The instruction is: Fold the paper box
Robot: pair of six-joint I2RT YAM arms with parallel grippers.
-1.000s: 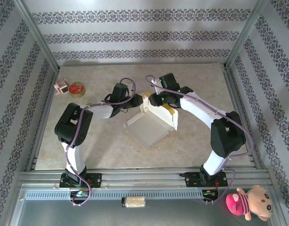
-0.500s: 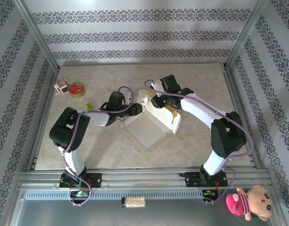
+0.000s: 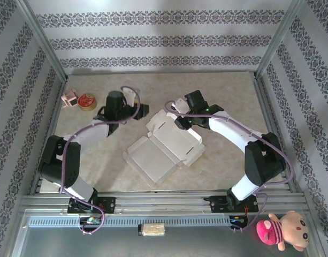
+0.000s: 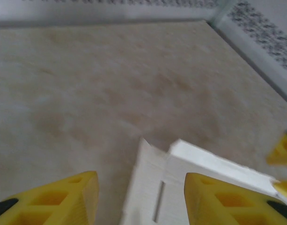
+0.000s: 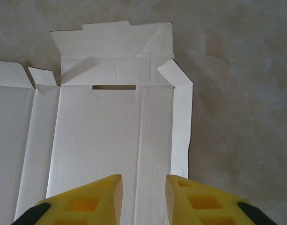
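The paper box (image 3: 164, 147) lies unfolded and flat on the table, white face up, its flaps spread out. My left gripper (image 3: 141, 111) hovers just off the sheet's far left corner. In the left wrist view the left gripper (image 4: 141, 199) is open, with that white corner (image 4: 155, 187) of the box below the gap and untouched. My right gripper (image 3: 180, 121) is over the sheet's far right edge. In the right wrist view the right gripper (image 5: 143, 199) stands narrowly open just above the white panel (image 5: 110, 136), holding nothing.
A small round red tin (image 3: 87, 101) and a pink block (image 3: 70, 98) sit at the far left of the table. Metal frame rails (image 3: 164, 199) border the table. A pink plush toy (image 3: 281, 229) lies outside the front right corner.
The left gripper opened, let go of the box and drew back to the far left. The half-raised sheet dropped flat, white face up. The right gripper stayed near the far edge.
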